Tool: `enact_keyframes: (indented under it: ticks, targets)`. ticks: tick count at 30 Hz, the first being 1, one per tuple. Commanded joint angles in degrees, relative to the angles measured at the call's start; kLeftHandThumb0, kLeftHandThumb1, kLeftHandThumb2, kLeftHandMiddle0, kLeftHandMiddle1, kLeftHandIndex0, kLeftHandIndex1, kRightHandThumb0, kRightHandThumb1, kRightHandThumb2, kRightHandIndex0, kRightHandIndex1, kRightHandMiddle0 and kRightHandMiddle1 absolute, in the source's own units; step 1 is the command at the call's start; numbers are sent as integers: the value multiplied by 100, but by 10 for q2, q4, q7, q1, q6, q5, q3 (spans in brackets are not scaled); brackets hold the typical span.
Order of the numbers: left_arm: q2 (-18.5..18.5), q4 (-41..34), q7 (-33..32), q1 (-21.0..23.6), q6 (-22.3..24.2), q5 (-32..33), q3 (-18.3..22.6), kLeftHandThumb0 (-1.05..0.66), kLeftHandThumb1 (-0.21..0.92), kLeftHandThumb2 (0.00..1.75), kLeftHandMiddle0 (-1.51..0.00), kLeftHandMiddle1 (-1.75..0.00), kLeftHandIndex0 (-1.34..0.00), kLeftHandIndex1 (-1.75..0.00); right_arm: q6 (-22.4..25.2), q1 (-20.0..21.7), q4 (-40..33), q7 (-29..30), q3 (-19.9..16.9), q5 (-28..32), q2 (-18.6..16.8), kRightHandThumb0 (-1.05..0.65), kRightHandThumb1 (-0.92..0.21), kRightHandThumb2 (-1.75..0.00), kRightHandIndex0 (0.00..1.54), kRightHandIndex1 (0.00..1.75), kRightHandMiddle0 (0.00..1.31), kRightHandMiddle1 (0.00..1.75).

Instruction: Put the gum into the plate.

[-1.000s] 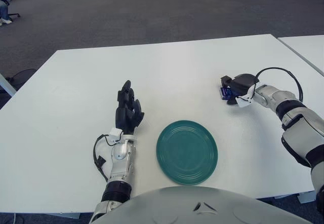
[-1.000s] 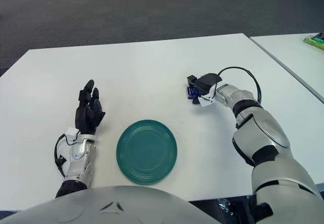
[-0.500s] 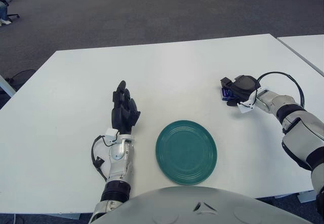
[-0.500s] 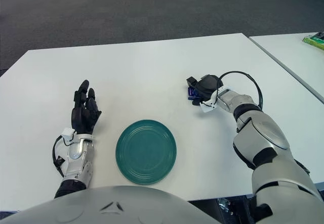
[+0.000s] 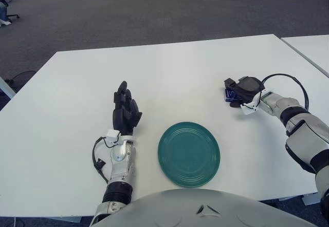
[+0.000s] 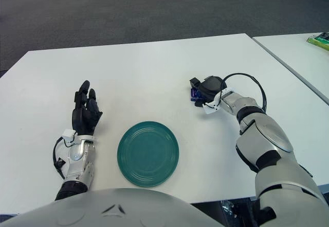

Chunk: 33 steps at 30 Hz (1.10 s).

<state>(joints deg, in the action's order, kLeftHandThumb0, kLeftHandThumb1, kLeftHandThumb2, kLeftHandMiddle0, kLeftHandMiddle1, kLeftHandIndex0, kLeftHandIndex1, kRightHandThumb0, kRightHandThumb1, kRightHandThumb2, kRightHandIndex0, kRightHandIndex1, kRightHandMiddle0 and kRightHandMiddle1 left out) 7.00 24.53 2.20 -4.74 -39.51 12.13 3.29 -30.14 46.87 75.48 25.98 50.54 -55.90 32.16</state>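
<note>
A round, dark green ridged plate point(image 5: 189, 154) sits near the front edge of a wide white table point(image 5: 77, 98), close to the robot's body. Nothing lies in the plate; its concentric rings show bare across the whole surface.

The small blue pack of gum point(image 6: 195, 94) is on the robot's right side of the table, well apart from the plate and farther back. The black three-fingered right hand point(image 5: 239, 91) is wrapped over it, fingers curled down around the pack so that only a sliver of blue with pale lettering shows at the side facing the table's centre. With so little of the pack uncovered, its long axis and the way it points cannot be made out. Whether it rests on the table or is raised just off it also cannot be told. A black cable loops over the right wrist behind the hand.

The black three-fingered left hand point(image 5: 125, 114) is held above the table just to the left of the plate, not touching it. Its fingers are stretched out straight, close together, pointing away from the robot, and hold nothing.
</note>
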Motion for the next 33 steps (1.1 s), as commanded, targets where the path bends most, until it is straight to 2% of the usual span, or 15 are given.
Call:
enact_keyframes:
  ticks: [1,5,9,13,18,21,25,28,33]
  targets:
    - [56,103,6,-64,-21,19,10,-89,92,71,-15,0,0,-57,-25,32,7,-38,-9,4,-16,-40,-72,-82,89,175,40,175]
    - [53,102,15,-62,-17,21,13,-89,92,71,-15,0,0,-56,-61,98,-16,-27,-21,7,-8,-40,-66,-88,91,175,38,175]
    - [51,107,19,-59,-14,21,19,-89,92,70,-15,0,0,-56,-62,119,-31,47,-16,-13,-3,-40,-63,-92,93,175,39,175]
    - [51,109,23,-56,-12,20,22,-90,92,70,-15,0,0,-58,-84,148,-62,112,-44,1,2,-41,-58,-99,97,175,42,175]
    - [59,96,23,-60,-7,25,22,-91,92,69,-16,-1,0,-62,-122,173,-131,122,-83,18,18,-42,-53,-105,102,175,45,175]
    - [60,94,23,-61,-5,27,23,-91,92,69,-16,-1,0,-64,-131,175,-158,120,-100,21,26,-43,-51,-108,105,175,47,175]
    - [59,97,19,-60,-5,23,25,-91,92,69,-16,0,0,-63,-131,160,-230,121,-132,25,44,-43,-47,-112,110,175,49,175]
    - [56,106,18,-57,-5,22,28,-91,92,69,-16,0,0,-63,-128,151,-268,92,-157,45,40,-44,-46,-114,112,175,51,175]
    - [52,118,20,-52,-8,21,34,-90,92,69,-16,0,0,-62,-157,125,-341,42,-179,81,34,-44,-45,-115,115,175,51,175]
